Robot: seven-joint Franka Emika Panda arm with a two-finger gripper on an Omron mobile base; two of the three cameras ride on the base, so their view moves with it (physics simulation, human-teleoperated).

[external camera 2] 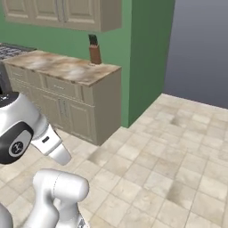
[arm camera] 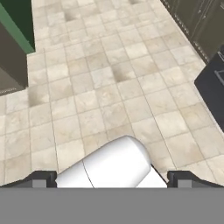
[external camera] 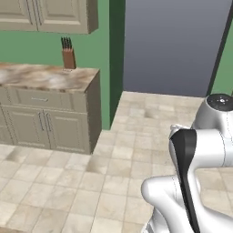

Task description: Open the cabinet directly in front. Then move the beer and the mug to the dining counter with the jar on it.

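Observation:
A beige wall cabinet (external camera: pixel 50 16) (external camera 2: pixel 67 12) with raised-panel doors and vertical grey bar handles hangs at the upper left, above a short worktop. Its doors are shut. My gripper (arm camera: pixel 112 180) is open, with the two dark fingertips (arm camera: pixel 41 179) far apart and nothing between them. It points down at the beige tiled floor (arm camera: pixel 109 87), well away from the cabinet. The beer, the mug, the jar and the dining counter are out of view.
A short marble worktop (external camera: pixel 50 77) (external camera 2: pixel 67 67) on low beige drawer units carries a knife block (external camera: pixel 68 54) (external camera 2: pixel 94 51). A green wall corner (external camera: pixel 116 68) stands to its right, beside a grey opening. A dark appliance (arm camera: pixel 212 87) borders the floor in the hand view.

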